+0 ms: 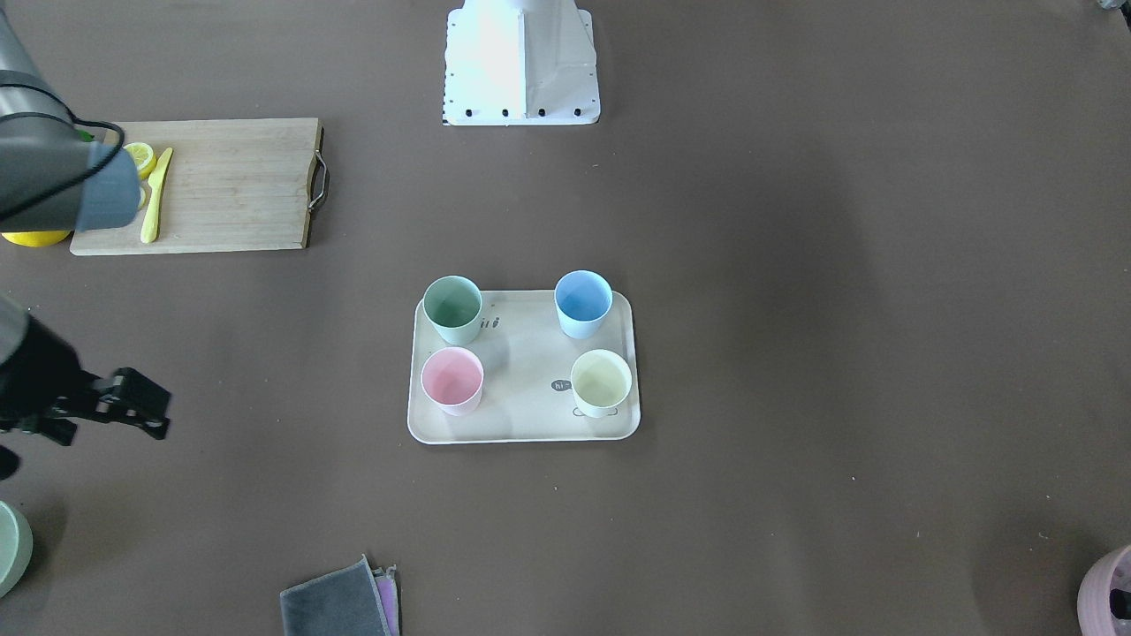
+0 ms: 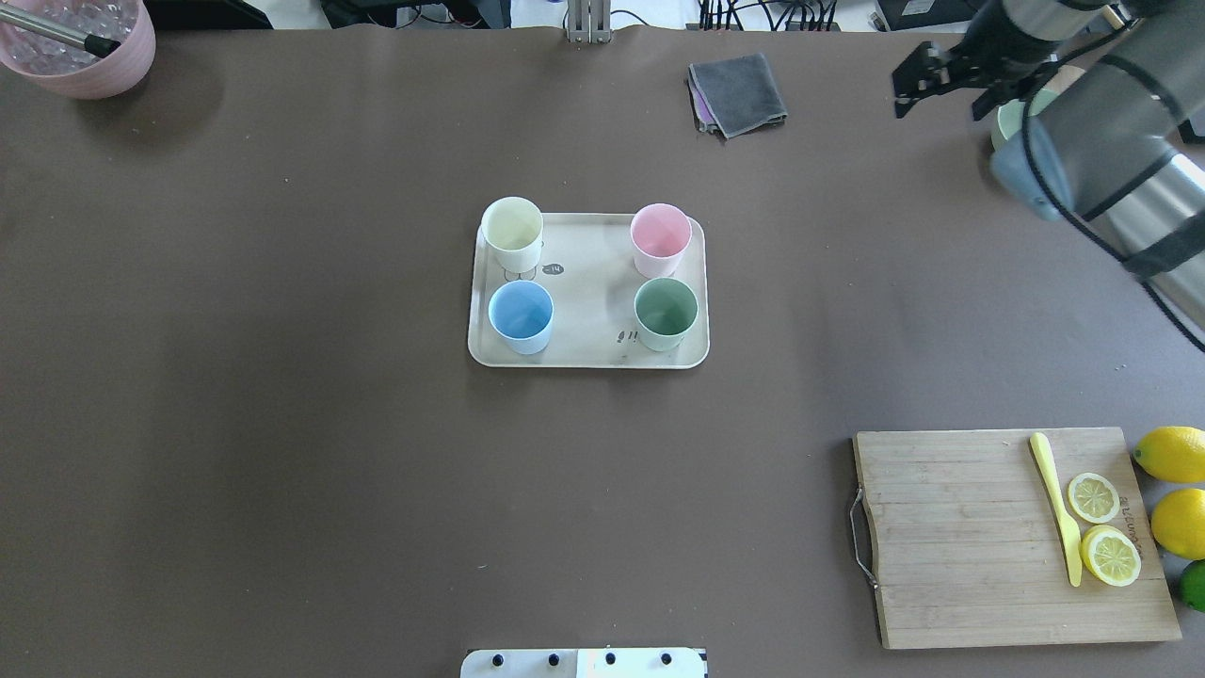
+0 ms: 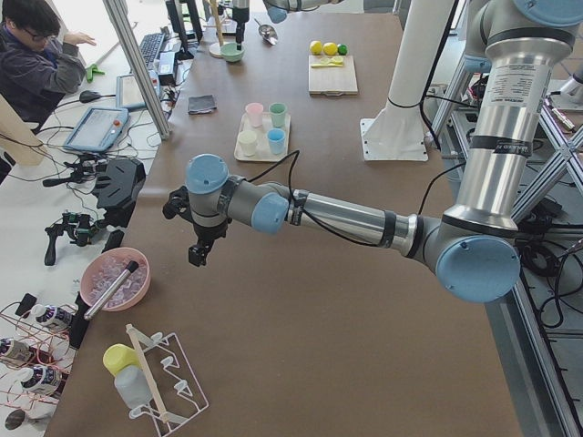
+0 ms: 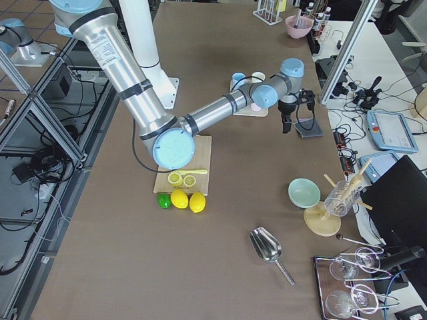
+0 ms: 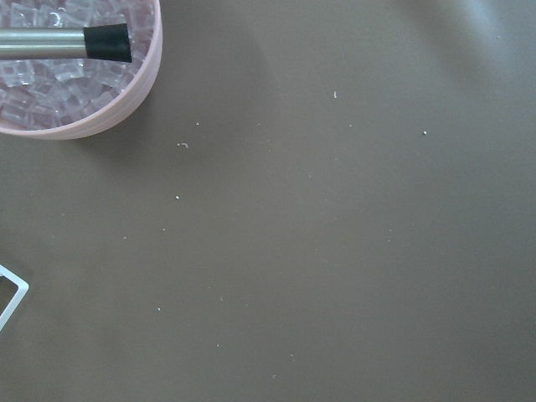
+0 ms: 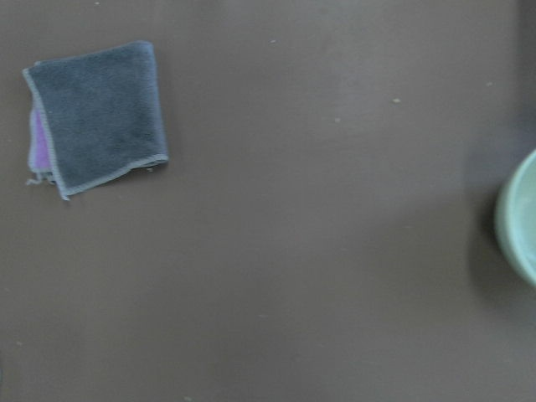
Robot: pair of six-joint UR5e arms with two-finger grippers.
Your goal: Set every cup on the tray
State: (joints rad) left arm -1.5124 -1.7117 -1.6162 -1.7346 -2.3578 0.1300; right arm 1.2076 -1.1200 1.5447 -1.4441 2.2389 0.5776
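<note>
The beige tray (image 1: 530, 389) (image 2: 593, 282) lies mid-table. Four cups stand upright on it, one near each corner: green (image 1: 452, 307) (image 2: 666, 313), light blue (image 1: 583, 303) (image 2: 521, 315), pink (image 1: 451, 380) (image 2: 660, 238) and cream-yellow (image 1: 601, 382) (image 2: 512, 233). My right gripper (image 1: 162, 415) (image 2: 937, 99) is open and empty, raised well off to the tray's side near a grey cloth. My left gripper (image 3: 195, 255) shows only in the exterior left view, near the pink ice bowl; I cannot tell whether it is open or shut.
A wooden cutting board (image 2: 960, 537) with a yellow knife (image 2: 1056, 504) and lemon slices lies by my right side, whole lemons (image 2: 1172, 454) beside it. A folded grey cloth (image 2: 739, 89) (image 6: 96, 113), a green bowl (image 6: 519, 226) and a pink ice bowl (image 2: 80, 47) (image 5: 79, 75) sit along the far edge.
</note>
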